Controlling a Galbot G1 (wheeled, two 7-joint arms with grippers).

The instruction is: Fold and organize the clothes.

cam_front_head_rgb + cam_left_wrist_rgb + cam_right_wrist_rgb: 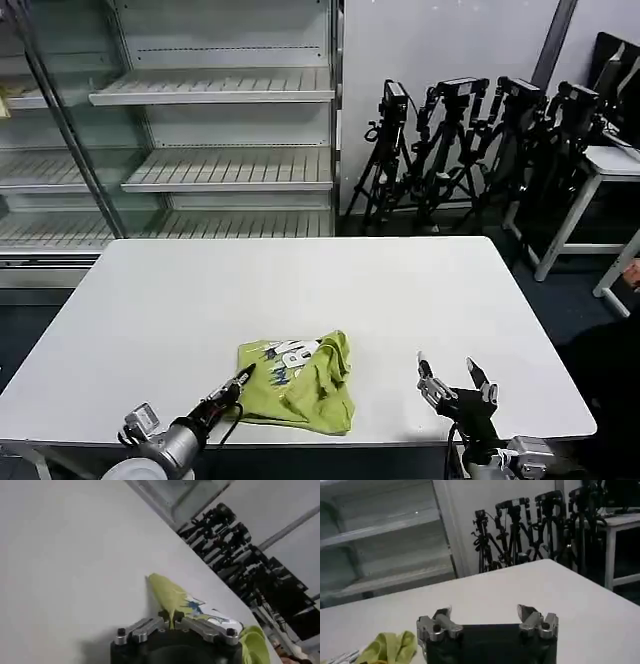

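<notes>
The clothes are one lime T-shirt [300,380], bunched into a rough square near the front edge of the white table [320,290], its white-and-blue print facing up. My left gripper [243,377] is at the shirt's left edge, shut on a fold of the fabric. The left wrist view shows that fold of the T-shirt [172,600] rising as a thin ridge out of the left gripper [171,622]. To the right of the shirt, my right gripper [452,377] hovers open over bare table with nothing between its fingers. A lump of the T-shirt [390,647] lies beside the right gripper [484,614].
Empty metal shelves [215,130] stand behind the table. Several camera tripods [470,140] crowd the back right, next to a white side table [600,170]. The far half of the table is bare.
</notes>
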